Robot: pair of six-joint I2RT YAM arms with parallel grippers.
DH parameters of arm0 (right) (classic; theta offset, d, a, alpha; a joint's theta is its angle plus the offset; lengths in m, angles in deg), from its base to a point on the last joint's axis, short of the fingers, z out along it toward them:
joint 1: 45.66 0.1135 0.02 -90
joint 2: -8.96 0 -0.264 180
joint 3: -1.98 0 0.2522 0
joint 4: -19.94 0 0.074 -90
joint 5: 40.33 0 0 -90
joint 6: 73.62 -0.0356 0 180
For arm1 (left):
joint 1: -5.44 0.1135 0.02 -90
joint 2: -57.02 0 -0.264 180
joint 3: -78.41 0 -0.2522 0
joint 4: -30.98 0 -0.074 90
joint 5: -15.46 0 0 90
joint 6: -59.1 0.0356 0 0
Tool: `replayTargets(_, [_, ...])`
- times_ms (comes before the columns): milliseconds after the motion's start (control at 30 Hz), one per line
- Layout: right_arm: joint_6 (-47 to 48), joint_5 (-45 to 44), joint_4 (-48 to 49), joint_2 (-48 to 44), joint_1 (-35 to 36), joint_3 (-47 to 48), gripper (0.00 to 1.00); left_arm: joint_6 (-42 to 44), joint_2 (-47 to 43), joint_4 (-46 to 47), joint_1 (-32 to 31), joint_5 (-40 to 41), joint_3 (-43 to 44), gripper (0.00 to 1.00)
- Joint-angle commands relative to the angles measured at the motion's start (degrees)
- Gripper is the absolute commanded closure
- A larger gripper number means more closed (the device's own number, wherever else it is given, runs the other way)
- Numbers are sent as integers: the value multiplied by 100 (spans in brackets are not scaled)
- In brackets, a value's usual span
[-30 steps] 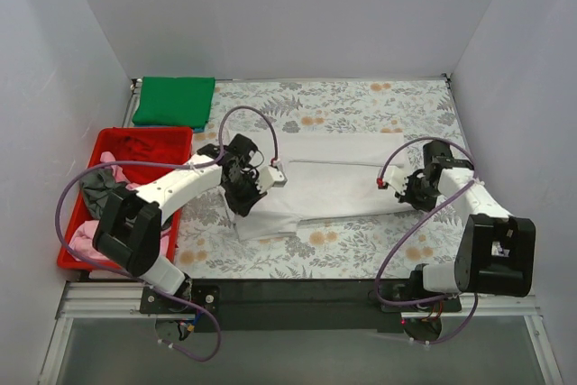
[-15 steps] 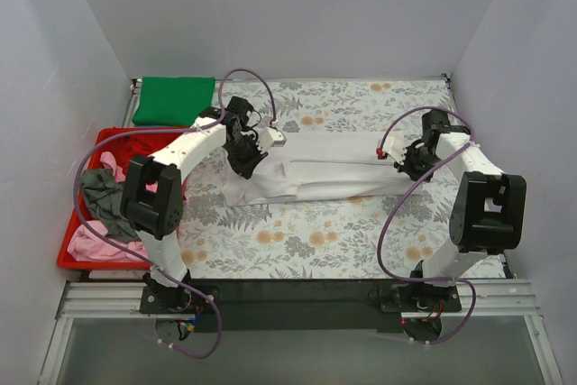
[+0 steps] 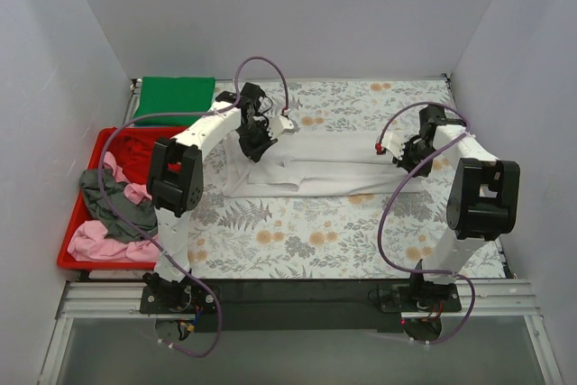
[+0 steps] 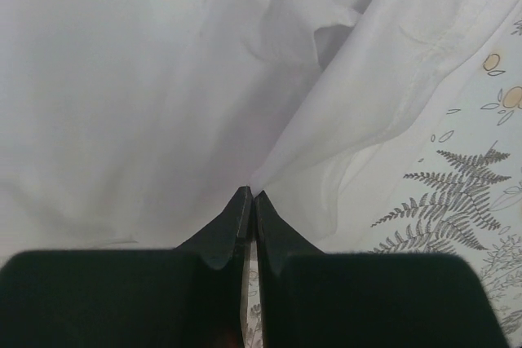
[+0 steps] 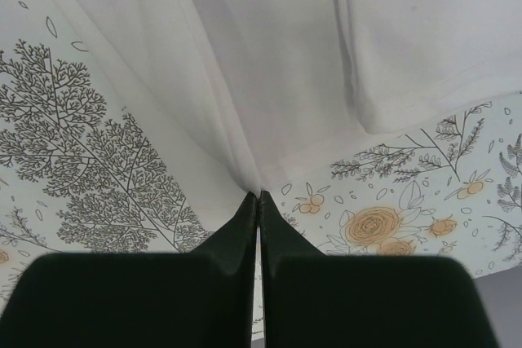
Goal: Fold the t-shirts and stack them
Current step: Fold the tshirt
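A large white t-shirt (image 3: 315, 169) lies stretched across the middle of the floral cloth, folded lengthwise into a long band. My left gripper (image 3: 257, 143) is shut on its left end; the pinched fold shows in the left wrist view (image 4: 249, 191). My right gripper (image 3: 407, 154) is shut on its right end, with the cloth bunched at the tips in the right wrist view (image 5: 258, 193). A folded green t-shirt (image 3: 174, 100) lies at the far left corner. Pink (image 3: 97, 241), grey (image 3: 113, 200) and red (image 3: 135, 151) shirts lie in the bin.
A red plastic bin (image 3: 65, 259) stands at the left edge of the table. The grey floral-patterned cloth (image 3: 306, 236) covers the table top. White walls close in the back and both sides. Purple cables loop over both arms.
Both grippers have carried the near edge of the white t-shirt away from the bases toward the far side. The shirt is now a narrower band lying farther back.
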State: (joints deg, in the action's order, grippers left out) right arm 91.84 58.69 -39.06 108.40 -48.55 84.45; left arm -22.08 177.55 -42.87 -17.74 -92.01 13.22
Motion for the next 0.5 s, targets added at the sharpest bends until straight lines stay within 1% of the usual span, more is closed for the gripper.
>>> replayTargets(0, [127, 30, -56, 93, -18, 327, 99, 261, -39, -152, 77, 86, 362, 100])
replayTargets(200, [136, -49, -12, 374, -27, 486, 99, 305, 58, -81, 173, 95, 397, 100])
replayTargets(467, [74, 4, 41, 515, -18, 617, 99, 305, 76, -20, 252, 69, 441, 100])
